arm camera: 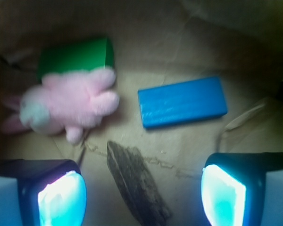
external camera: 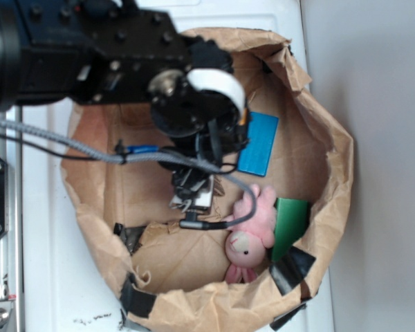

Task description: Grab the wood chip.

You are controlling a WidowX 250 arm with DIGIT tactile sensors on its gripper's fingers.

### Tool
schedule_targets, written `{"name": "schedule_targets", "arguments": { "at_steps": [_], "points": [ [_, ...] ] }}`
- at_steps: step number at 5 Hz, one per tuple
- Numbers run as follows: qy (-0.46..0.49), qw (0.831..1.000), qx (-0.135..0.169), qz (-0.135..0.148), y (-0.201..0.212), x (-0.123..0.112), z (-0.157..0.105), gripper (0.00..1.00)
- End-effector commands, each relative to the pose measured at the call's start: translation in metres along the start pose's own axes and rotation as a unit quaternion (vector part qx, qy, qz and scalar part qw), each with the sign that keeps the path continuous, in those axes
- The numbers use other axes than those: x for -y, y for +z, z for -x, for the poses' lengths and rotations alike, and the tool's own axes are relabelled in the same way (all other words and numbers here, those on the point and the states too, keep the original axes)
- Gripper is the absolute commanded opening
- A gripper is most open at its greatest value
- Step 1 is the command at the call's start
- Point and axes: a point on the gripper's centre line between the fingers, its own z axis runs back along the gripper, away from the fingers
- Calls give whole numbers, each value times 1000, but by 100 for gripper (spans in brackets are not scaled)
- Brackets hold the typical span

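Observation:
The wood chip (arm camera: 136, 183) is a dark brown, rough sliver lying flat on the paper floor of the bag. In the wrist view it runs diagonally from upper left to lower right, between my two pads. My gripper (arm camera: 142, 195) is open, hanging above the chip, and its glowing fingertips (arm camera: 61, 200) stand well apart on either side without touching it. In the exterior view the arm covers the chip, and the gripper (external camera: 192, 194) hangs inside the bag near its middle.
A blue block (arm camera: 182, 101) lies just beyond the chip. A pink plush toy (arm camera: 68, 106) and a green block (arm camera: 75, 55) sit to the far left in the wrist view. The crumpled paper bag's wall (external camera: 332, 159) rings everything, on a white surface (external camera: 48, 277).

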Motion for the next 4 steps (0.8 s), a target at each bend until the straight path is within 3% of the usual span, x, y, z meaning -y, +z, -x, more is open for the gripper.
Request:
{"name": "schedule_targets", "arguments": {
  "at_steps": [1, 4],
  "points": [
    [-74, 995, 67, -24, -12, -2, 1, 100],
    [-104, 992, 46, -53, -49, 8, 10, 100]
  ]
}}
